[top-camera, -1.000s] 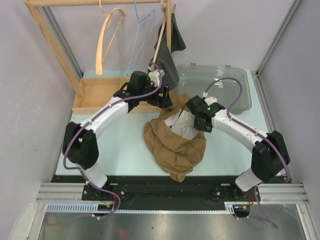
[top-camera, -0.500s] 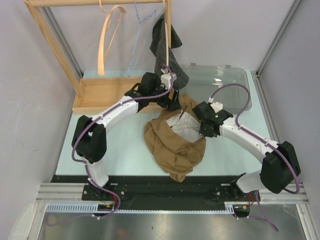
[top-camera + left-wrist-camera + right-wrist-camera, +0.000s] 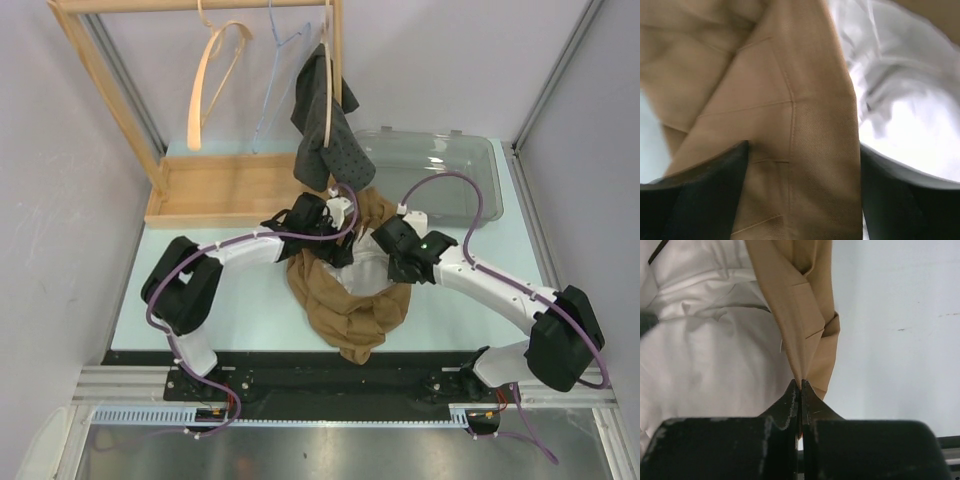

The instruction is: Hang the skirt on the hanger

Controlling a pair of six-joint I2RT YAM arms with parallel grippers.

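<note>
A tan skirt (image 3: 350, 312) with white lining (image 3: 366, 272) lies bunched on the table between both arms. My left gripper (image 3: 335, 250) is low over its back-left waistband. In the left wrist view this gripper (image 3: 804, 150) is open, with the tan waistband (image 3: 790, 75) running between its dark fingers (image 3: 705, 195). My right gripper (image 3: 392, 262) sits at the skirt's right rim. In the right wrist view the right gripper (image 3: 801, 384) is shut on a fold of the tan waistband (image 3: 800, 305). A bare wooden hanger (image 3: 213, 80) hangs on the rack at the back left.
A blue wire hanger (image 3: 275, 75) hangs beside the wooden one. A dark grey garment (image 3: 325, 130) hangs on a third hanger, just behind the left gripper. The wooden rack (image 3: 100, 80) has a tray base (image 3: 200, 190). A clear plastic bin (image 3: 460, 165) stands back right.
My left arm has come down from the hung grey garment onto the skirt's waistband. My right gripper has shut on the skirt's edge.
</note>
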